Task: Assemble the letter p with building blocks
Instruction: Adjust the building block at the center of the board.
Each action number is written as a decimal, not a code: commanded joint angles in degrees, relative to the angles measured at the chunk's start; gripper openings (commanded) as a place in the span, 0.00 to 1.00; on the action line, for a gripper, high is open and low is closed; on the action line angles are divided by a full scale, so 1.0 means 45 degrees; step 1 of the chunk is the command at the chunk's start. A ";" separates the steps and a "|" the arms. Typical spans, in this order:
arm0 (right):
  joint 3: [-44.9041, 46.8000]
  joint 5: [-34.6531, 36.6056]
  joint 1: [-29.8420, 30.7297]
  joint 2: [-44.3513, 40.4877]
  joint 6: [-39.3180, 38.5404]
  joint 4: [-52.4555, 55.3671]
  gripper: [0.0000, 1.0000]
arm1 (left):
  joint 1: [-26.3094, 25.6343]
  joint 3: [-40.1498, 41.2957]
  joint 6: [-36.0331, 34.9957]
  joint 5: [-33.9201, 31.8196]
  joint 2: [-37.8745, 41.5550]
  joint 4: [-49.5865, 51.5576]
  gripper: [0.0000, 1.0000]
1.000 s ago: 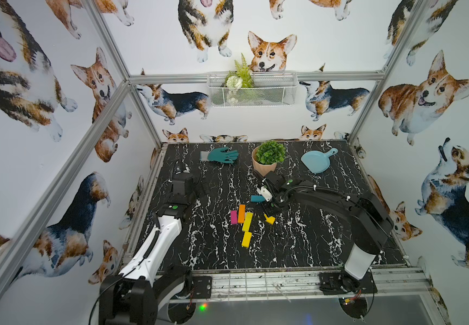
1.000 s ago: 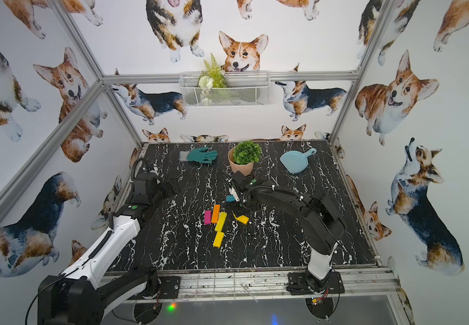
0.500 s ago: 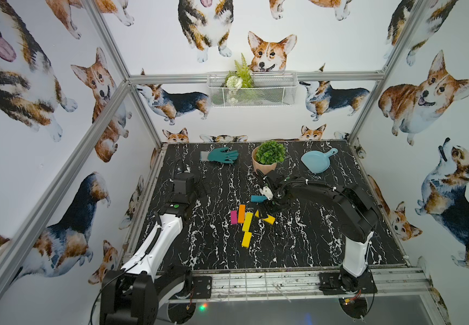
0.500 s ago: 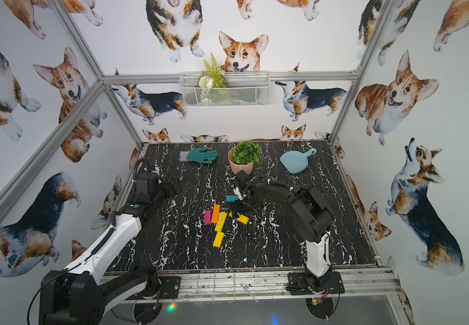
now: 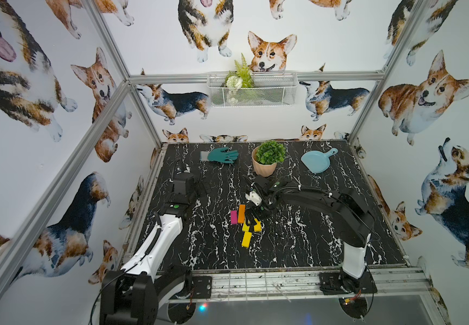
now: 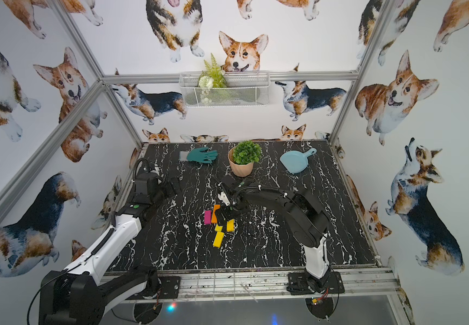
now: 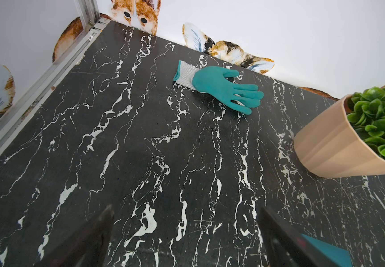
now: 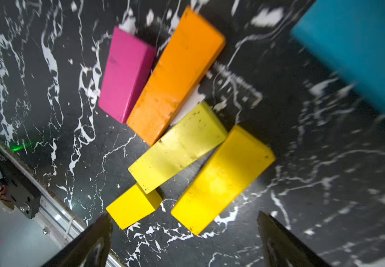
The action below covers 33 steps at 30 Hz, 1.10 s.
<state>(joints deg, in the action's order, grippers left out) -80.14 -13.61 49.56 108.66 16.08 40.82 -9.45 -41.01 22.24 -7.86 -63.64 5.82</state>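
Note:
The building blocks lie loose mid-table, not joined into a letter p. In the right wrist view a pink block (image 8: 127, 74) and an orange block (image 8: 177, 74) lie side by side. Beside them are a pale yellow block (image 8: 177, 148), a yellow block (image 8: 221, 180) and a smaller-looking yellow one (image 8: 133, 205). The teal block (image 8: 360, 50) lies apart, blurred. My right gripper (image 8: 185, 215) hangs open just over the yellow blocks (image 5: 257, 225), holding nothing. Its wrist hides the teal block in both top views. My left gripper (image 7: 187, 209) stands open and empty over bare table at the left (image 5: 201, 186).
A teal glove (image 5: 223, 155), a potted plant (image 5: 264, 166) and a light-blue dustpan (image 5: 316, 161) sit along the back of the black marble table (image 5: 298, 247). A wire basket (image 5: 251, 92) hangs on the back wall. A metal rail (image 5: 256, 281) runs along the front edge.
My right gripper has swung from beside the teal block toward the front and now hovers over the yellow blocks, covering the teal one from above. The left arm has stayed put.

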 commanded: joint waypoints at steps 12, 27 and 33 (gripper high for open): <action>-0.1138 0.4356 -0.1152 0.1140 -0.6557 -0.0125 1.00 | -0.0002 -0.0450 0.0097 0.0130 -0.0779 -0.0553 1.00; -0.2804 0.2568 -0.1217 0.3130 -0.7440 -0.0223 1.00 | 0.0005 -0.0373 -0.0086 -0.0099 -0.0490 -0.0211 1.00; -0.3349 0.1501 -0.1271 0.3475 -0.7427 0.0449 0.89 | 0.0015 -0.0378 -0.0208 -0.0273 -0.0382 -0.0084 1.00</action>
<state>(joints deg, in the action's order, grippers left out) -93.58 -2.09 43.88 123.68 -16.34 39.90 -9.43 -42.44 21.98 -8.10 -65.65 5.08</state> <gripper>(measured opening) 0.912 0.999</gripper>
